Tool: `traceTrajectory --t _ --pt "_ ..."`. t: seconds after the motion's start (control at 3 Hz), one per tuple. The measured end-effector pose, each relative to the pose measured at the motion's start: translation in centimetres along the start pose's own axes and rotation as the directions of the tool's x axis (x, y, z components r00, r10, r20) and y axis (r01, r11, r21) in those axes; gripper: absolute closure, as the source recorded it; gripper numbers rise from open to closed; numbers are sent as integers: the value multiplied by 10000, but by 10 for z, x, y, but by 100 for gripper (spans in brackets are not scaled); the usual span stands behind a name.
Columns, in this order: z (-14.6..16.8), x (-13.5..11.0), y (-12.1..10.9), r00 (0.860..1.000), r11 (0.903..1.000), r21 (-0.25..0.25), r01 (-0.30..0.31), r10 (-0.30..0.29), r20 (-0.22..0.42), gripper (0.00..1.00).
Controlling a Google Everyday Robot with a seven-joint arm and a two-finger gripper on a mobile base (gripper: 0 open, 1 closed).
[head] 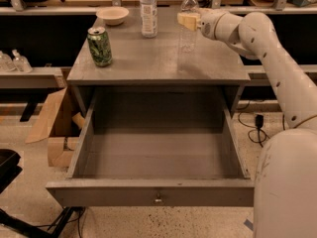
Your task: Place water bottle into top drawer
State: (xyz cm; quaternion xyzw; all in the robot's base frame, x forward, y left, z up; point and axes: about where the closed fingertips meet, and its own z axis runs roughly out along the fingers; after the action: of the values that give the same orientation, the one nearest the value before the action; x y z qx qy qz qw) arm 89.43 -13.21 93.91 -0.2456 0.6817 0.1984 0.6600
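The water bottle (188, 37), small and clear with a white cap, stands upright on the right rear of the grey cabinet top (148, 63). My gripper (188, 20) reaches in from the right and sits at the bottle's upper body, just under the neck, covering part of it. The top drawer (148, 193) is pulled fully out below the cabinet top, open and with nothing inside, its small metal pull at the centre of the front panel.
A taller bottle with a white printed label (148, 11) and a pale bowl (112, 15) stand at the back of the top. A green drink can (99, 46) stands at the left. A cardboard box (57, 128) sits on the floor to the left. My white arm (277, 68) spans the right side.
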Motion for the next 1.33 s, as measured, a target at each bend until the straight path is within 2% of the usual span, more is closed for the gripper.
traceTrajectory --t 0.33,0.67,1.0,1.33 --pt "2 1 2 10000 10000 -40 -10 10 -6 94" --pt "5 -6 7 10000 9997 -234 94 -95 -6 100" --pt "-4 -28 25 9990 9963 -749 434 -436 -17 100" --pt "-28 -57 46 9976 9911 -1143 689 -675 155 100"
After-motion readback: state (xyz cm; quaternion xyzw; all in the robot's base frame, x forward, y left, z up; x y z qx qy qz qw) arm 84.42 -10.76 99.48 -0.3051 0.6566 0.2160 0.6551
